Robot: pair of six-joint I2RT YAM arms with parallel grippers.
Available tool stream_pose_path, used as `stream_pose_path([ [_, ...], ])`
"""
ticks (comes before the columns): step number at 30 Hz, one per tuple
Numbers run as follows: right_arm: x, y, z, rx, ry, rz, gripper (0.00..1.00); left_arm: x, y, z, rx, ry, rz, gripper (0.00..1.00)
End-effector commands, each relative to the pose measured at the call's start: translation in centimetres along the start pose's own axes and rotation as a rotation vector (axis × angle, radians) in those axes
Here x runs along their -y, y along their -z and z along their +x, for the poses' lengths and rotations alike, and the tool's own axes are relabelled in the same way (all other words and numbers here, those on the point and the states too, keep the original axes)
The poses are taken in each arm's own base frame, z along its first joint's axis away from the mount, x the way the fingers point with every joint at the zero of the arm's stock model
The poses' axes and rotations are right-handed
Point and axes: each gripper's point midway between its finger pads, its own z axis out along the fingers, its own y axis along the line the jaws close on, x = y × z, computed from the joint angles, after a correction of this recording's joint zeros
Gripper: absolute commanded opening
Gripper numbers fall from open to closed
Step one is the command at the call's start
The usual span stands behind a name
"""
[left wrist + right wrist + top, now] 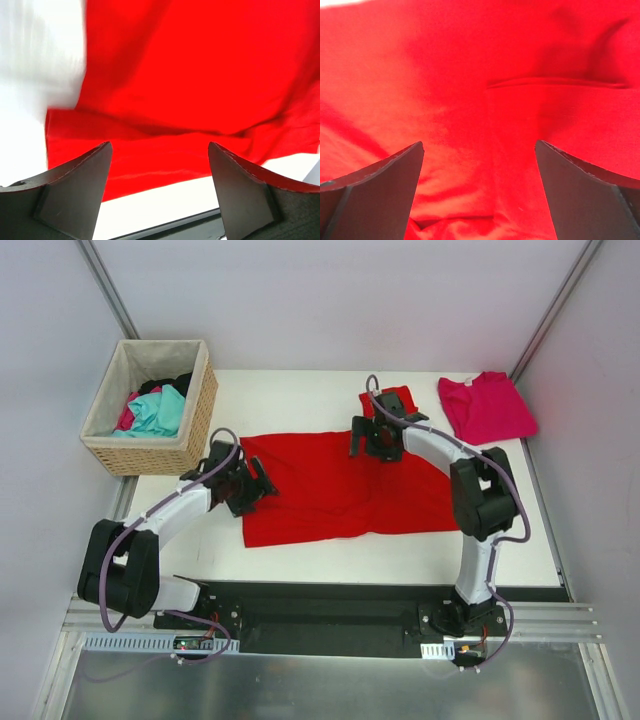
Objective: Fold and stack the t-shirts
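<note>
First, top view
red t-shirt (pixel 330 490): spread flat on the white table (pixel 290 400), just right of the wicker basket (pixel 200 410); one red piece, seemingly a sleeve, sticks out at its far edge
pink t-shirt (pixel 487 407): folded, at the table's far corner, well right of the basket and apart from the red t-shirt
basket contents: loose teal, pink and dark cloth
left gripper (pixel 262 485): near the basket's near right corner, over the red t-shirt's left edge
right gripper (pixel 365 443): farther right of the basket, over the red t-shirt's far edge

Next, left wrist view
left gripper (pixel 160 146): fingers wide apart, nothing between them
red t-shirt (pixel 200 75): under the fingers, a fold across it, bare table at left and near side

Last, right wrist view
right gripper (pixel 479 144): fingers spread apart, gripping nothing
red t-shirt (pixel 445 75): fills the view; a stitched hem runs to the right
</note>
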Motion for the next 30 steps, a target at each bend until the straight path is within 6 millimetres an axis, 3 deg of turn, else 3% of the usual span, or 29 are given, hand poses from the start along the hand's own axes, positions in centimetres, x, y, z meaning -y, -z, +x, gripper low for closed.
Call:
stream_pose_path([
  [1,0.0,7.0,-7.3,0.229,0.018,0.01,0.98,3.6,3.5,-5.9,0.135,-0.06,0.03,0.8],
  [3,0.2,7.8,-8.2,0.239,0.027,0.016,0.98,4.6,3.9,-7.1,0.142,-0.061,0.048,0.82],
  [6,2.0,8.0,-8.0,0.231,0.014,0.064,0.98,7.5,4.4,-9.9,0.162,-0.072,0.1,0.82],
  [8,3.3,7.7,-7.5,0.218,-0.014,0.08,0.97,7.7,3.1,-10.3,0.134,-0.069,0.09,0.82],
  [13,6.5,7.5,-3.7,0.177,-0.061,0.129,0.97,8.0,-0.2,-11.2,0.073,-0.064,0.064,0.81],
  [18,8.9,8.5,-1.9,0.174,-0.084,0.181,0.97,8.9,-1.9,-10.1,0.015,-0.074,0.072,0.8],
  [23,9.9,8.3,-0.2,0.14,-0.098,0.197,0.98,10.2,-1.9,-8.1,-0.019,-0.105,0.105,0.8],
  [30,10.6,7.1,1.9,0.097,-0.104,0.208,0.97,8.3,-2.6,-5.6,-0.068,-0.079,0.094,0.8],
])
